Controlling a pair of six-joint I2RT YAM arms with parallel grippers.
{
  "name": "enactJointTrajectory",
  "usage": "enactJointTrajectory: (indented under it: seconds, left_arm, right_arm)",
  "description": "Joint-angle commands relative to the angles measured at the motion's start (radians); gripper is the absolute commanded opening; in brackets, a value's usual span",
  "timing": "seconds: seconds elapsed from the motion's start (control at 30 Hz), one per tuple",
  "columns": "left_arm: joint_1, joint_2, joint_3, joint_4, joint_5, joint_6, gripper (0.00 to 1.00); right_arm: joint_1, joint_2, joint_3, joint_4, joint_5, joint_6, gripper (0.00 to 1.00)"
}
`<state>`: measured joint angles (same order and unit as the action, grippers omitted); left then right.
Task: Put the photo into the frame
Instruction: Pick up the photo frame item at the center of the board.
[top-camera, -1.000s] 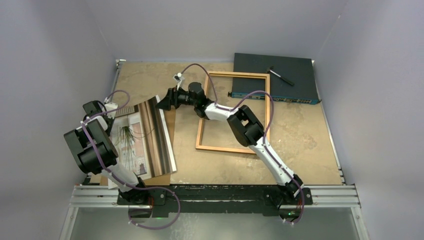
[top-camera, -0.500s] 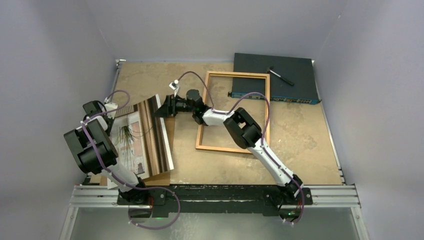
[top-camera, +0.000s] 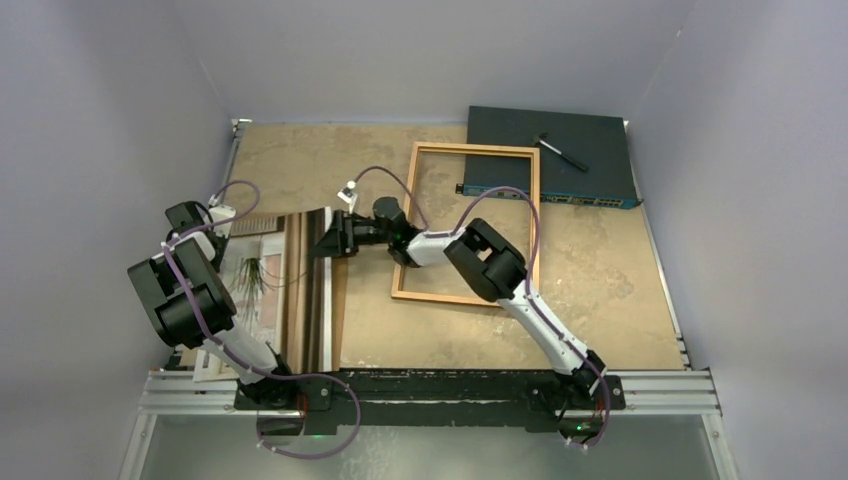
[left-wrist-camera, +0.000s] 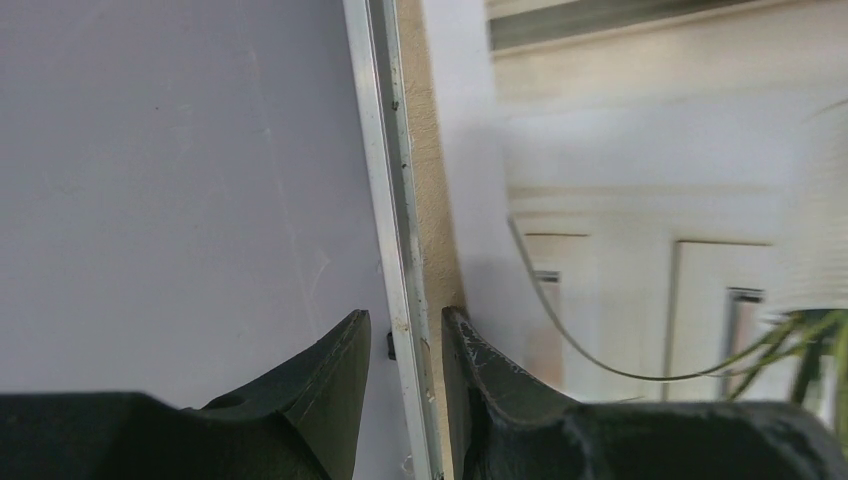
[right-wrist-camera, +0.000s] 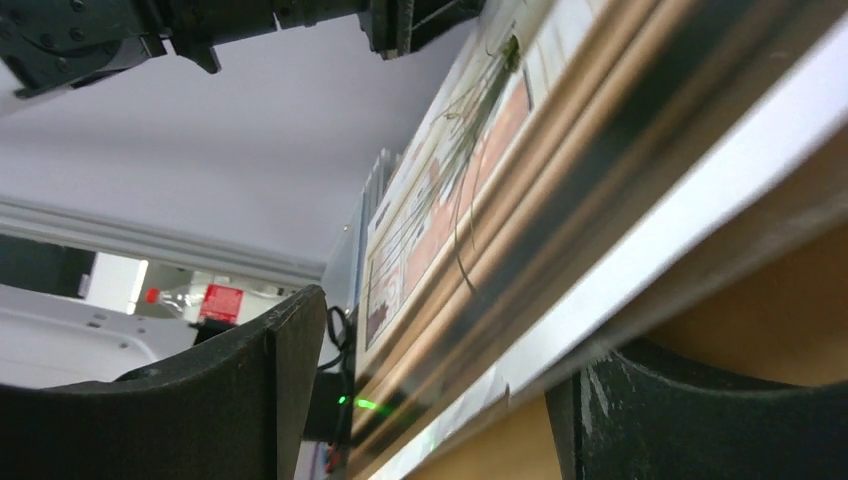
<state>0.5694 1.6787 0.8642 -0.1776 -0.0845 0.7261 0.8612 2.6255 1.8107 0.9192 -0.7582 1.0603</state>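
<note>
1. The right jaws (right-wrist-camera: 455, 330) stand wide apart and clamp nothing. They straddle one edge of the photo (top-camera: 265, 290). One finger is on the side of the printed face, and the other is on the side of the brown backing board (right-wrist-camera: 770, 290) that lies under the print.
2. From above, these jaws sit at the photo's far right corner. The print runs away from them toward the near edge of the tabletop (top-camera: 600, 280), picture side up. Its brown, beige and black striped band is on the side nearest the right jaws. The pale part with the green plant lies toward the left jaws.
3. The left jaws (left-wrist-camera: 405, 318) are a narrow gap apart with nothing between them. A metal rail and a thin strip of tan tabletop show through that gap. The photo's white border begins just beside the right-hand finger, but I cannot tell whether it touches that finger.
4. The frame (top-camera: 475, 148) lies flat behind the right jaws, back along that arm and well apart from the fingertips. The arm crosses over the frame's left bar, and tabletop shows inside it.
5. A dark electronics box (top-camera: 590, 140) sits beyond the frame, farthest from both pairs of jaws. The frame's far right corner overlaps it, and a small hammer (top-camera: 562, 153) lies on top.
</note>
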Motion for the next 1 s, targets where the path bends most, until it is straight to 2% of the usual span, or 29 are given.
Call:
enactJointTrajectory:
  seconds: [0.0,0.2,0.27,0.63,0.67,0.8,0.97]
  left_arm:
    - [-0.003,0.059,-0.050,-0.222,0.160,-0.046,0.32]
    - [-0.022,0.030,-0.033,-0.256,0.184,-0.059,0.32]
    - [-0.033,0.013,-0.034,-0.267,0.190,-0.063,0.32]
    - [-0.052,0.030,-0.056,-0.254,0.206,-0.074,0.32]
    - [-0.051,0.031,-0.056,-0.256,0.212,-0.076,0.32]
    - [-0.052,0.034,-0.055,-0.265,0.238,-0.083,0.31]
    - [-0.052,0.052,-0.067,-0.266,0.247,-0.084,0.28]
  right_arm:
    - [-0.079,-0.182,-0.163,0.221,0.014,0.135,0.75]
    - [-0.091,-0.189,-0.208,0.308,0.026,0.205,0.67]
    - [-0.092,-0.175,-0.211,0.352,0.014,0.261,0.60]
    - [-0.093,-0.208,-0.237,0.344,0.009,0.261,0.49]
    - [-0.093,-0.209,-0.237,0.339,0.016,0.253,0.50]
    - [-0.068,-0.199,-0.207,0.238,0.030,0.185,0.65]
    - [-0.031,-0.157,-0.184,0.197,0.036,0.175,0.71]
